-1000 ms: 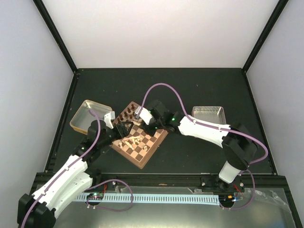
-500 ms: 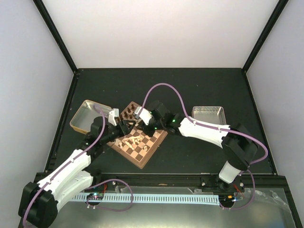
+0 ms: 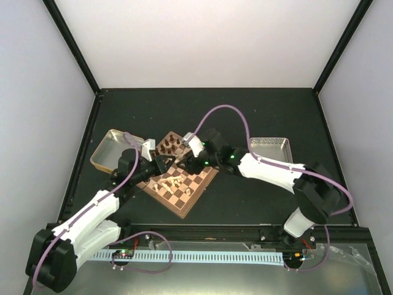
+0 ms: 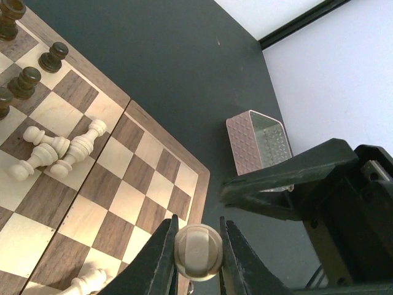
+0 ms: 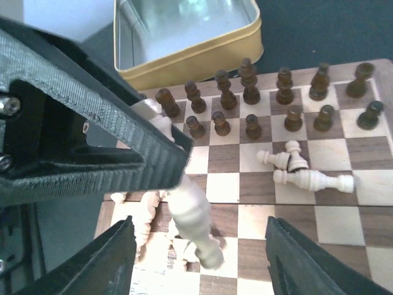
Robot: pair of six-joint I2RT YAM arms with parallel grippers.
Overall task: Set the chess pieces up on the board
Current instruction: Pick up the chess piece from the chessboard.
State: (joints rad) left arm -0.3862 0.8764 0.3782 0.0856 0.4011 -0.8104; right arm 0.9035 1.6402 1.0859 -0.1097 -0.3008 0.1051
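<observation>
- Right wrist view: dark chessmen (image 5: 253,104) stand in two rows along the far edge of the chessboard (image 5: 344,215), beside the gold tin (image 5: 202,61). That side looks nearly complete, though an exact count cannot be told.
- Pale chessmen: none is seen standing in place. A few lie toppled in mid-board (image 5: 304,172), and more lie heaped toward the board's left (image 5: 147,224).
- Left pincer (image 4: 198,243): closed on one pale piece (image 4: 198,253), gripped below its head and held over the board close to the rim.
- Right pincer (image 5: 198,236): fingers wide apart, holding nothing, just beside the left pincer above the board.
- Pinkish tray (image 4: 261,144): on the tabletop (image 4: 172,61), apart from the board.
- Outstanding, by judgement: the whole pale side. Every pale piece has yet to be righted and stood in two rows on the side opposite the dark ranks, likely starting with the held piece.
</observation>
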